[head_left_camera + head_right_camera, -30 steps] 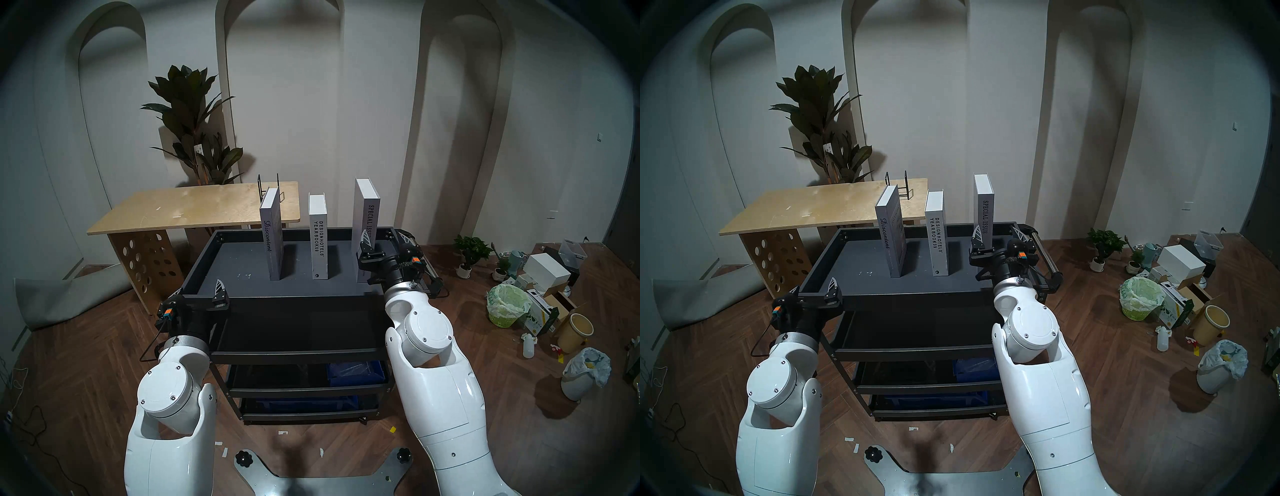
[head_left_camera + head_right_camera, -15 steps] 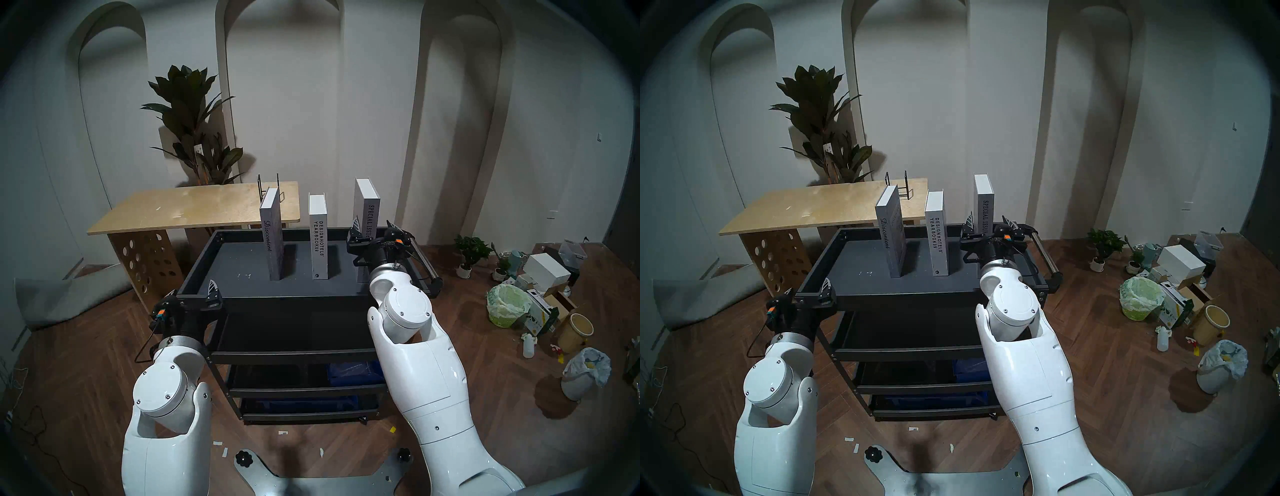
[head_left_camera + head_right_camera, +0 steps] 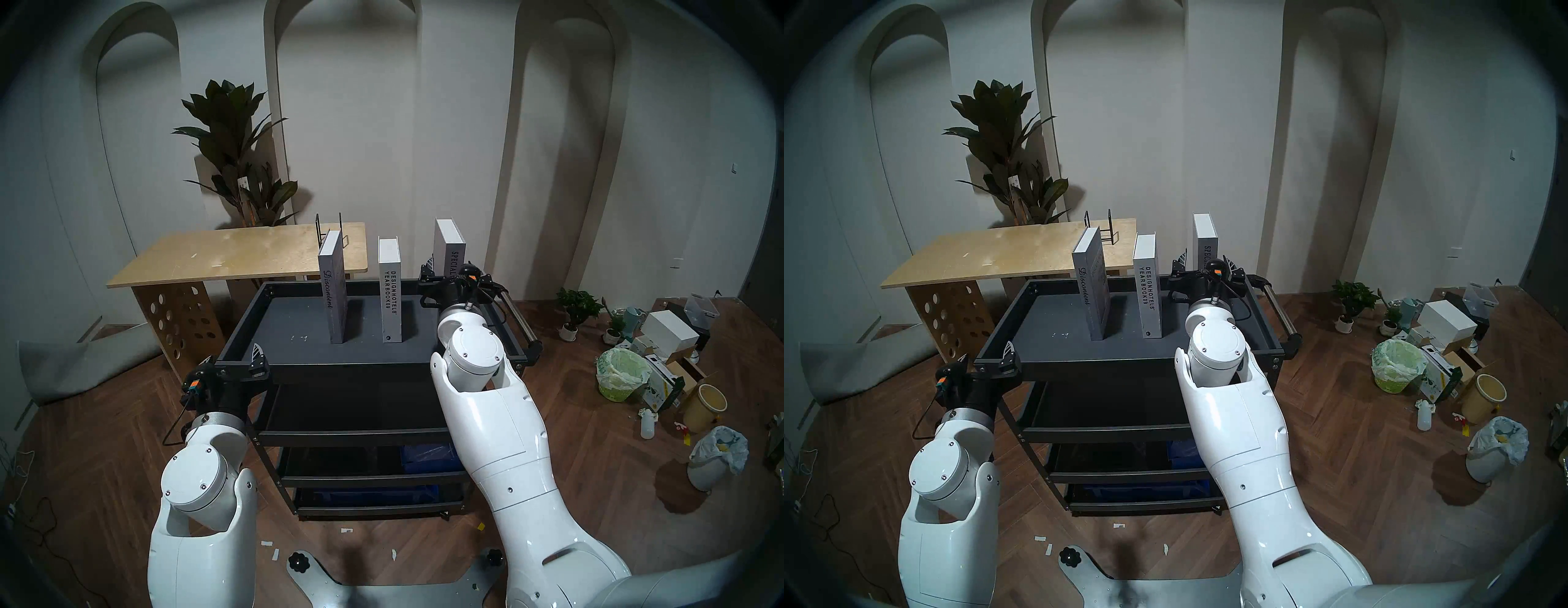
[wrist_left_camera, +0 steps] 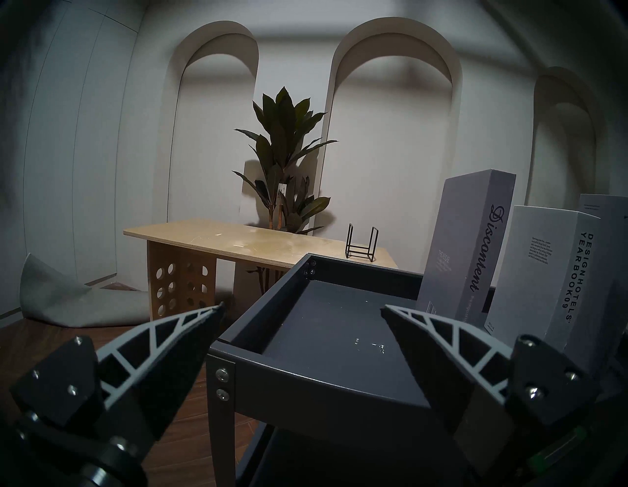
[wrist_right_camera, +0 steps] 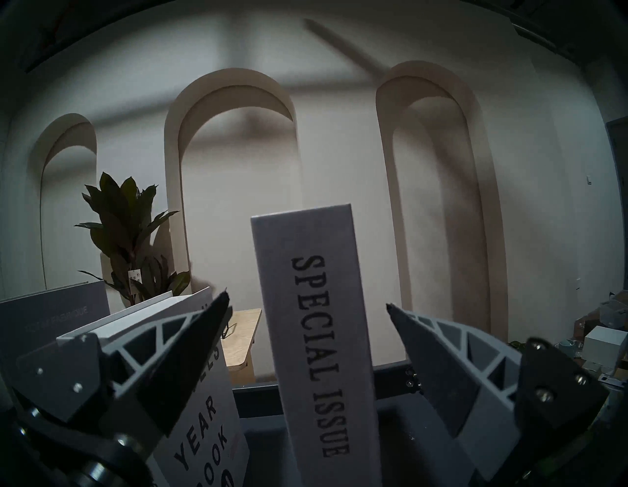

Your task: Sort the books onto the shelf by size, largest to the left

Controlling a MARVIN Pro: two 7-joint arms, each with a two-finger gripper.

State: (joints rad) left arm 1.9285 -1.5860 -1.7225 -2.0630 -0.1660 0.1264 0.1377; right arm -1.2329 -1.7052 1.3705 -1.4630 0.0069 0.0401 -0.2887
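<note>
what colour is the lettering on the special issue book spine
Dark, near-black lettering on the pale grey spine, clearest in the right wrist view.

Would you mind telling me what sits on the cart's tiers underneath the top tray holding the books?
Under the top tray, the next tier looks bare. Blue bins sit on the lower tiers. The right arm covers their right ends, and the bins' contents are too dark to tell.

- In our head view the right gripper covers the "SPECIAL ISSUE" book below "SPECIAL".
- Left of the right gripper, our wrist view's bottom edge crops the "DESIGNHOTELS YEARBOOK09" book.
</note>
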